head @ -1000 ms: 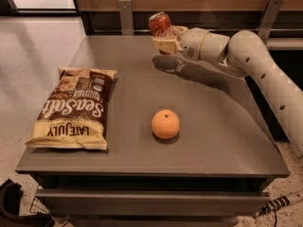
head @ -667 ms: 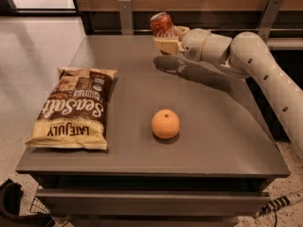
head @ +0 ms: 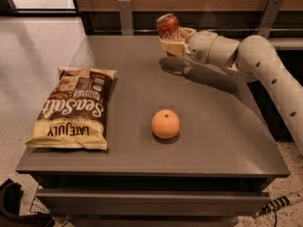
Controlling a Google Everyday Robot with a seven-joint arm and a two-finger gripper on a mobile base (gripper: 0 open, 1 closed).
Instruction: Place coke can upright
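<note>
Nearest on the grey table (head: 227,145), the chip bag (head: 73,109) lies flat at nine o'clock from the orange (head: 165,124), well apart from it. Farther back, at twelve o'clock from the orange, the coke can (head: 168,26) is clamped between the fingers of the gripper (head: 176,39). It is held clear of the tabletop near the far edge (its shadow falls on the surface below) and tilted slightly, silver top leaning left. The arm (head: 265,65) reaches in from three o'clock.

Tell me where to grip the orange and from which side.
Grip the orange across its widest middle, from above: it is round, standing apart from the chip bag. The gripper, at the far edge of the table, is shut on the coke can.
</note>
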